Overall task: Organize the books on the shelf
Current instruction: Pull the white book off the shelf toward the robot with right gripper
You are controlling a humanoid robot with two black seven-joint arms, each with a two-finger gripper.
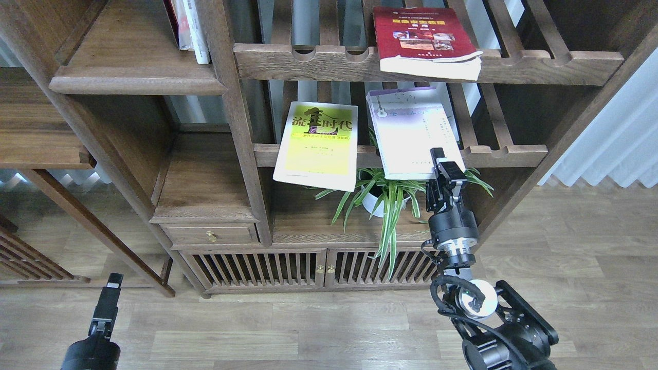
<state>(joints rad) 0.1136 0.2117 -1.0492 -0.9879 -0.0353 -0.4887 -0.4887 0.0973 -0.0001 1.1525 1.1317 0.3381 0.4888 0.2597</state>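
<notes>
My right gripper [446, 165] is shut on the lower right corner of the pale lavender-white book [411, 131], which lies tilted over the lower slatted rack [506, 152]. The yellow-green book [317, 146] lies askew on the same rack to its left and overhangs the front rail. The dark red book [422, 36] lies on the upper slatted rack [540, 64]. The solid dark-brown shelf [128, 61] is at the upper left, with a few upright books [189, 25] at its right end. My left gripper [113, 281] hangs low at the bottom left, seen end-on.
A potted spider plant [371, 201] stands under the lower rack, its leaves right by my right wrist. A thick upright post [239, 139] separates the solid shelves from the racks. A low cabinet with slatted doors [308, 267] is below. White curtains [611, 149] hang at the right.
</notes>
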